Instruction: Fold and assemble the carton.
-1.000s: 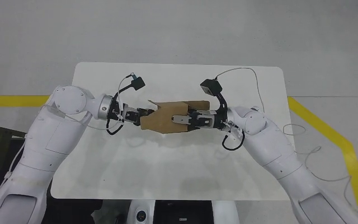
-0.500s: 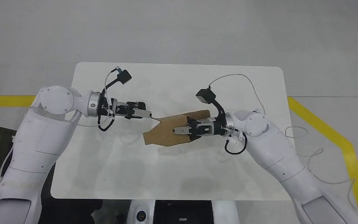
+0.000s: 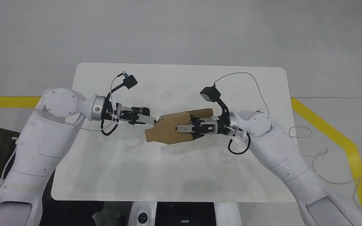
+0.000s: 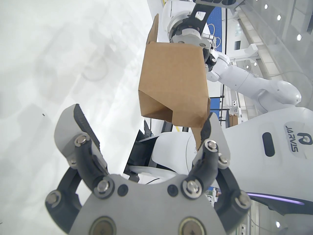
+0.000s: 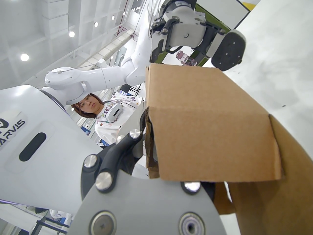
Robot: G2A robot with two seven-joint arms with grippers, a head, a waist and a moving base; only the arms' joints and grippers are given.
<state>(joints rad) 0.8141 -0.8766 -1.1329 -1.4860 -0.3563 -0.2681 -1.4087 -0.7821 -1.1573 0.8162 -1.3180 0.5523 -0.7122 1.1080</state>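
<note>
Above the table (image 3: 254, 169), carton (image 3: 166, 133) gripped by right tool (image 3: 182, 127), left tool (image 3: 149, 117) spread beside its flap.

Right gripper (image 3: 180, 128) fingers largely hidden behind carton (image 5: 207, 128) in right wrist view; carton flap cut off

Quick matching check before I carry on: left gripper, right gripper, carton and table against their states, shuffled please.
1 left gripper
2 right gripper
3 carton
4 table

A white, beneath both arms
B shut on the carton
C open, at the carton's end
D brown, between the two grippers

Pairs: 1-C, 2-B, 3-D, 4-A
</note>
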